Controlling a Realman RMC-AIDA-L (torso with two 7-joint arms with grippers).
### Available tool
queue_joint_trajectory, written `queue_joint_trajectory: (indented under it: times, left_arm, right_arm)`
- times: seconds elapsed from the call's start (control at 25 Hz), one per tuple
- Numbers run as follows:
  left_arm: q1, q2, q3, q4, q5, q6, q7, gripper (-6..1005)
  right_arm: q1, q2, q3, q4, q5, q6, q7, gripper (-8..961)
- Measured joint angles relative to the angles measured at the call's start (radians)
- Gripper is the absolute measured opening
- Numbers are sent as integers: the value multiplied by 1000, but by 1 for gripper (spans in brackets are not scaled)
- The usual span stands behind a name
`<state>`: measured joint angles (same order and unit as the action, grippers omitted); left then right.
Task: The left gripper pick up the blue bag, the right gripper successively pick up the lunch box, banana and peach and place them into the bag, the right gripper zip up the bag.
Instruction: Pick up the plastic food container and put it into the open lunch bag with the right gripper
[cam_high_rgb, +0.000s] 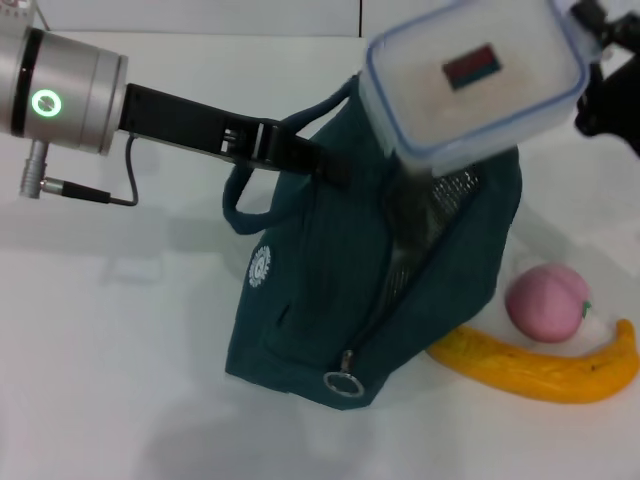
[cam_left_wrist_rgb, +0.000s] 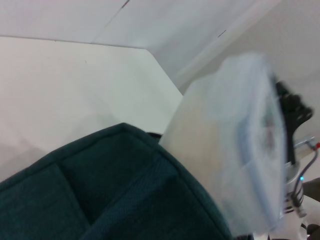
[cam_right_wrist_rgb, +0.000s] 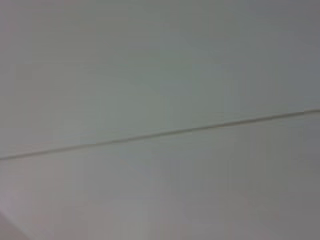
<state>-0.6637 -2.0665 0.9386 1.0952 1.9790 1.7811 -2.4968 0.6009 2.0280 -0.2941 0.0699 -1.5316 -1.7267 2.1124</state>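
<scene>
Clear lunch box (cam_high_rgb: 475, 85), grasped by right gripper (cam_high_rgb: 600, 60) fingers, hangs tilted over blue bag (cam_high_rgb: 400, 290); left gripper (cam_high_rgb: 300, 155) fingers clench handle. Risk: snagging narrow opening.

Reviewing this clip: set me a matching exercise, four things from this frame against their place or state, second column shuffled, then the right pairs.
Things:
1. lunch box
2. blue bag
3. banana
4. peach

Places or states:
A. lies on the table along the bag's base, on the robot's right
B. held up in the air above the bag's open top, at the right gripper
C. unzipped, one handle held by the left gripper
D. rests on the table just behind the banana

Pairs: 1-B, 2-C, 3-A, 4-D
</scene>
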Motion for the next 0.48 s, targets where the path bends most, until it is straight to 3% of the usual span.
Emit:
queue_joint_trajectory:
  times: [0.28, 0.48]
  left_arm:
    - [13, 4, -4, 0, 0, -2, 1, 70]
    - [9, 4, -3, 0, 0, -2, 1, 71]
  right_arm:
    - [-77, -6, -40, -53, -17, 77, -59, 131]
    - [-87, -5, -91, -94, -21, 86, -63, 135]
